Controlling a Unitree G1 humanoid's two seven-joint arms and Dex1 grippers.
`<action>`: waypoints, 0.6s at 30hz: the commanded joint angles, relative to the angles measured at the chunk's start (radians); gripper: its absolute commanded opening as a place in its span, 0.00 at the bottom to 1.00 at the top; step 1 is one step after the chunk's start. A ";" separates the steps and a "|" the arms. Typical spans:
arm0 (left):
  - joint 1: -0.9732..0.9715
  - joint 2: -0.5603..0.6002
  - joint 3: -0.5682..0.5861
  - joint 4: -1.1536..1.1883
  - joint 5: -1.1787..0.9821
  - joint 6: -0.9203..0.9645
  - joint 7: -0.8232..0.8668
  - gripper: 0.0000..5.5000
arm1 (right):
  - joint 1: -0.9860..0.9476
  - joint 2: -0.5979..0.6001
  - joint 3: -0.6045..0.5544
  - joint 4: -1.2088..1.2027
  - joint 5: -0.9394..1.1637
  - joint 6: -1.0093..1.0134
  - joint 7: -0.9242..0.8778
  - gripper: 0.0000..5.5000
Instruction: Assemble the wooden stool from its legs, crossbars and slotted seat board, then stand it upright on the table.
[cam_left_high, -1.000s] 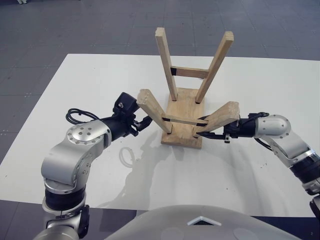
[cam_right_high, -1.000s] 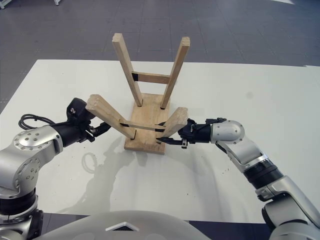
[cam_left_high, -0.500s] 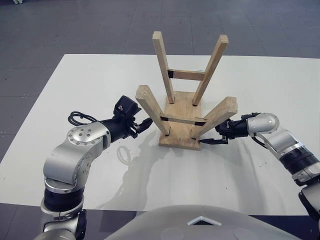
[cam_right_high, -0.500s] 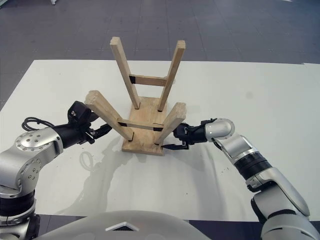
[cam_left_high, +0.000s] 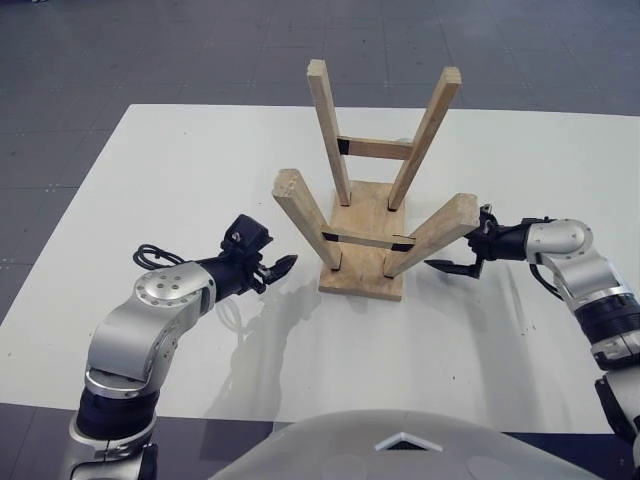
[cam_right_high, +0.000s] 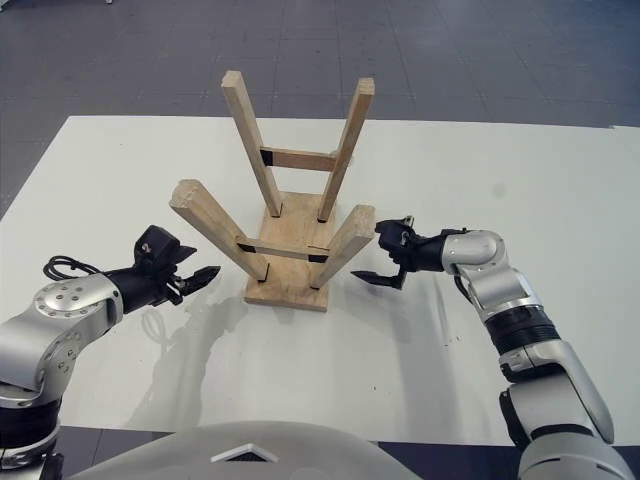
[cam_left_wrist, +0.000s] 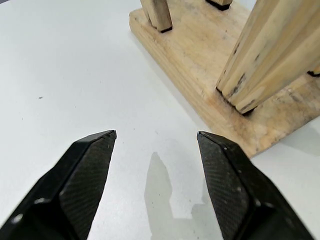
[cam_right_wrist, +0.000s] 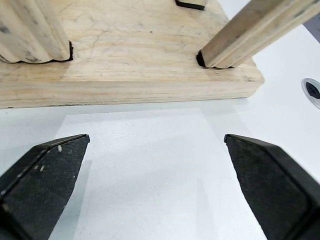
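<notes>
The wooden stool stands upside down in the middle of the table, with its slotted seat board (cam_left_high: 365, 268) flat on the surface. Its legs point up and splay outward: the rear pair (cam_left_high: 328, 130) is joined by one crossbar (cam_left_high: 378, 148), the front pair by another crossbar (cam_left_high: 368, 240). My left gripper (cam_left_high: 278, 270) is open just above the table, a short way left of the board's front left corner (cam_left_wrist: 150, 30). My right gripper (cam_left_high: 462, 243) is open beside the front right leg (cam_left_high: 432, 235), apart from it. Nothing sits between either gripper's fingers.
The white table (cam_left_high: 180, 170) has free surface on all sides of the stool. A black cable loop (cam_left_high: 150, 255) hangs at my left forearm. Dark floor lies beyond the table's far edge (cam_left_high: 220, 108).
Both grippers have drawn back from the front legs, the left one toward the left and nearer me, the right one to the right. The stool has stayed seat-down.
</notes>
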 joint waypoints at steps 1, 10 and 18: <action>0.039 0.031 -0.036 0.018 0.022 -0.031 -0.009 0.55 | 0.107 -0.051 -0.047 -0.195 -0.013 0.111 -0.017 0.90; -0.005 -0.007 -0.260 0.152 0.127 -0.133 -0.001 0.55 | 0.227 0.091 0.071 -0.540 -0.250 0.450 -0.257 0.90; -0.028 -0.096 -0.295 0.188 0.156 -0.171 0.035 0.55 | 0.098 0.234 0.068 -0.401 -0.331 0.481 -0.383 0.90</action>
